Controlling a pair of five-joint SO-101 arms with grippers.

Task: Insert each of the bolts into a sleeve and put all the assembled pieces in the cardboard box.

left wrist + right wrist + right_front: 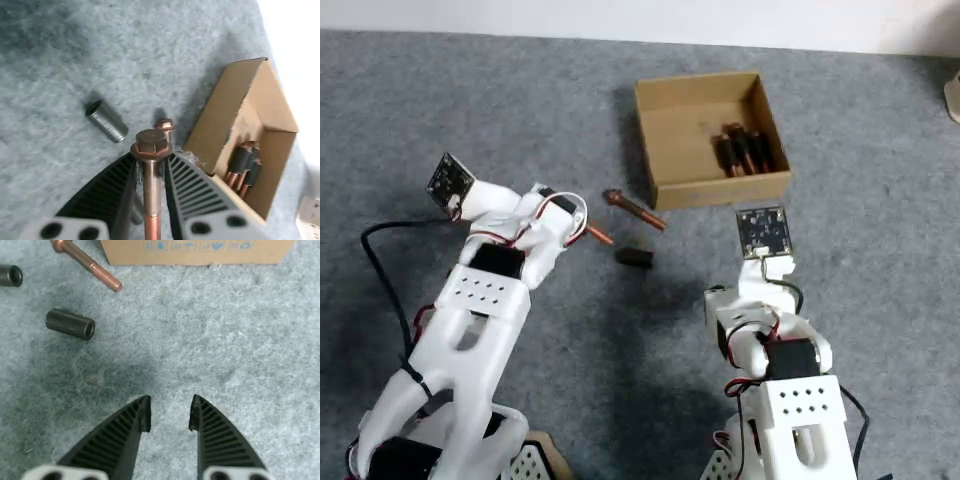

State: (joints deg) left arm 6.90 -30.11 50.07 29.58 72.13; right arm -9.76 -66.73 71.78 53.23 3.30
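Note:
My left gripper [152,159] is shut on a copper bolt [150,145], held above the carpet with its hex head pointing out past the fingertips. In the high view this held bolt [600,237] sticks out of the left gripper [578,226] towards a black sleeve [634,257] lying just beyond it. A second bolt [635,211] lies loose between that sleeve and the cardboard box [670,140]. The box holds several assembled pieces [741,150]. My right gripper [170,415] hangs open over bare carpet, near the sleeve [70,324] and the loose bolt [87,262].
Another black sleeve [10,276] lies farther off from the right gripper. The box's front wall [195,250] stands close ahead of that gripper. Grey carpet covers the table, with free room to the right of the box and at the far left.

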